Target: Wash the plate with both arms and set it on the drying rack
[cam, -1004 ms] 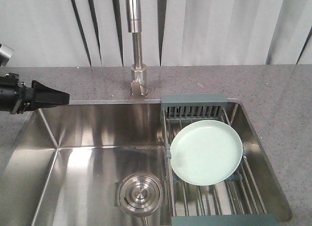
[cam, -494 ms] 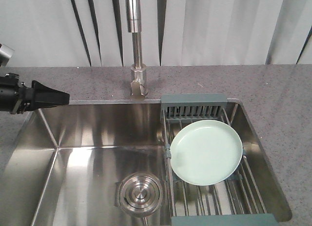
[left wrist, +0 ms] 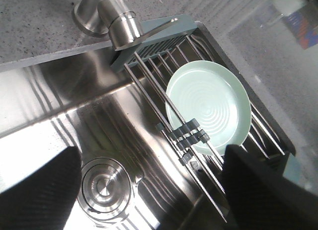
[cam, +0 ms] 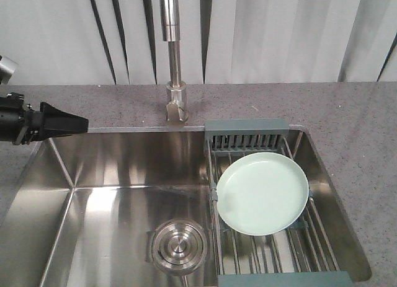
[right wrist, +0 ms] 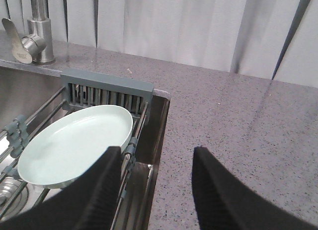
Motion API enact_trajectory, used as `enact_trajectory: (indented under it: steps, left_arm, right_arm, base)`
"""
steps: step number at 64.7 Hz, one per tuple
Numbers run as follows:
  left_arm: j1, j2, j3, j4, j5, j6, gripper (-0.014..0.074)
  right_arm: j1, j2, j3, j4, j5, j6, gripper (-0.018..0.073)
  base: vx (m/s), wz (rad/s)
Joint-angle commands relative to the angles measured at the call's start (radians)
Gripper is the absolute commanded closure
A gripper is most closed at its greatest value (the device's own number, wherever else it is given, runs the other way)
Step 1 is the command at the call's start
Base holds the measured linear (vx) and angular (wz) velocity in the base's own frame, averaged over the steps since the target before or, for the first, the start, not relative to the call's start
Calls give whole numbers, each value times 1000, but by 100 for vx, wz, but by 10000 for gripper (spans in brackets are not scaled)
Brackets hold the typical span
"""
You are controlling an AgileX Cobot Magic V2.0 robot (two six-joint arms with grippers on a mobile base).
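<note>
The pale mint-green plate (cam: 262, 193) lies tilted on the drying rack (cam: 248, 125), which spans the right side of the sink. My left gripper (cam: 77, 121) hovers over the sink's far left rim, well away from the plate. In the left wrist view this left gripper (left wrist: 151, 150) is open with nothing between its jaws, and the plate (left wrist: 208, 106) and rack (left wrist: 174, 29) lie below it. My right gripper (right wrist: 156, 150) is open and empty above the sink's right edge, just right of the plate (right wrist: 74, 140) and rack (right wrist: 107, 86). The front view does not show the right arm.
A tall steel faucet (cam: 173, 64) stands behind the sink (cam: 124, 157), its lever (right wrist: 15, 38) pointing sideways. A round steel drain (cam: 179, 245) sits in the basin floor. Grey speckled countertop (cam: 347, 113) surrounds the sink, with a curtain behind.
</note>
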Motion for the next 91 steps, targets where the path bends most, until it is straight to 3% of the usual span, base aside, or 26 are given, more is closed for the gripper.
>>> enact_trajectory:
  steps: [1, 61, 70, 84, 91]
  left_arm:
    - [4, -48, -23, -65, 53, 4, 44]
    - [0, -48, -23, -69, 57, 4, 64]
    - [-4, -48, -23, -74, 58, 4, 206]
    - [-93, -45, -24, -99, 15, 14, 604]
    - [-157, -24, -38, -98, -46, 14, 603]
  right_arm:
    - [-3, 10, -25, -11, -81, -4, 220]
    - [-3, 10, -25, -11, -71, -4, 220]
    - [-3, 10, -25, -11, -71, -4, 220]
    - [-3, 10, -25, -11, -71, -4, 220]
    - [-3, 10, -25, -11, -71, -4, 220]
  base:
    - [0, 0]
    - [0, 0]
    - [0, 0]
    - [0, 0]
    - [0, 0]
